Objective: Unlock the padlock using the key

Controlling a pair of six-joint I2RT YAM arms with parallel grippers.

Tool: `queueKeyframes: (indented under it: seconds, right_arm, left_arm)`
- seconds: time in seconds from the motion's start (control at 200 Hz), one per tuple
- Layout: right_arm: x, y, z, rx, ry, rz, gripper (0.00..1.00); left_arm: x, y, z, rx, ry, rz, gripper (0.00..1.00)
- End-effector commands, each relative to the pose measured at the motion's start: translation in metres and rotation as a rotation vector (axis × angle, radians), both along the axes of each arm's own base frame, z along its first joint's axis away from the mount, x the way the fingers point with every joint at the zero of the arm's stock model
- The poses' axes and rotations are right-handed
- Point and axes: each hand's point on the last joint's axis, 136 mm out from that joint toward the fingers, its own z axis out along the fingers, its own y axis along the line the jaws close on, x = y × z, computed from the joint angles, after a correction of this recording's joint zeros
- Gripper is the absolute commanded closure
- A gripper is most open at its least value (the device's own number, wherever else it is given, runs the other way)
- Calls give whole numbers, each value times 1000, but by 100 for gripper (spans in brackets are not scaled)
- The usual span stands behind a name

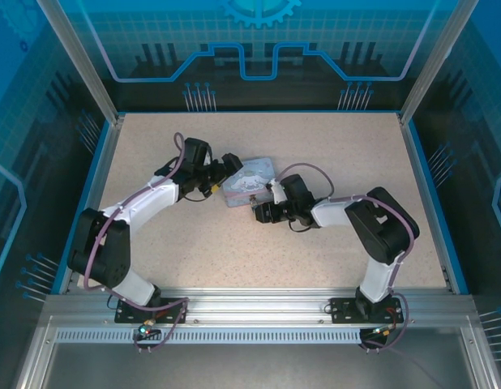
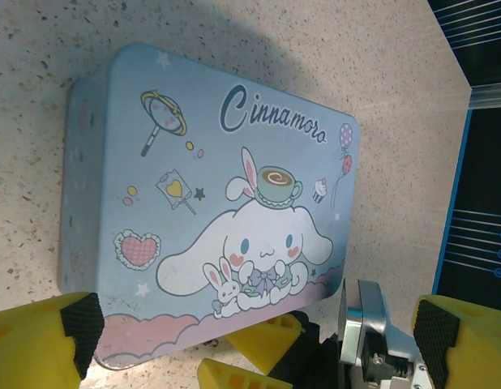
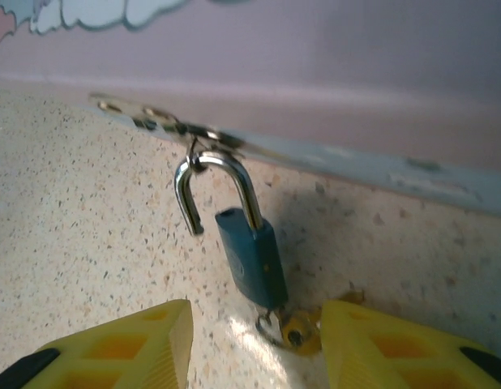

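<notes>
Left tool [image 2: 254, 324] released, fingers [image 2: 48, 340] spread wide, hovering over the tin [image 2: 210, 203] at the lid's cloud-print edge. Right tool [image 3: 254, 340] sits low on the desk [image 3: 88, 227] facing the tin's side wall, fingers apart, nothing clamped. Padlock [image 3: 250, 255] hooked on the latch [image 3: 177, 126] of that wall, body lying on the desk just beside the tin. Shackle [image 3: 216, 159] is popped, short leg out of the body. Key [image 3: 293, 331] is in the padlock end farthest from the tin, head right against one right-tool finger.
</notes>
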Motion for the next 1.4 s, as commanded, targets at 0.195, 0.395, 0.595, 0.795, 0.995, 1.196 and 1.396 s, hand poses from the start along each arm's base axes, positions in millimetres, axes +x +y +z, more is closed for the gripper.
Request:
queueKeyframes:
  seconds: [0.195, 0.395, 0.595, 0.795, 0.995, 1.196, 1.396]
  right_arm:
    - [12, 10, -15, -27, -29, 31, 57]
    - [6, 8, -19, -30, -20, 46, 62]
    - [-2, 7, -17, -19, -22, 64, 64]
    - [-6, 5, -20, -16, -14, 68, 69]
    - [-8, 4, -22, -17, -5, 65, 81]
    - [-7, 6, -18, 3, 5, 56, 96]
    - [-5, 6, -12, 42, 46, 18, 100]
  left_arm:
    - [10, -2, 2, -26, -5, -27, 1]
    - [13, -2, -1, -37, 1, -25, 1]
    - [16, -4, -4, -47, 8, -27, 1]
    - [18, -5, -3, -49, 7, -29, 1]
    - [20, -6, -4, -45, 8, -30, 1]
    - [19, 2, -15, 26, 34, -30, 1]
    - [12, 33, -28, 247, 64, -10, 1]
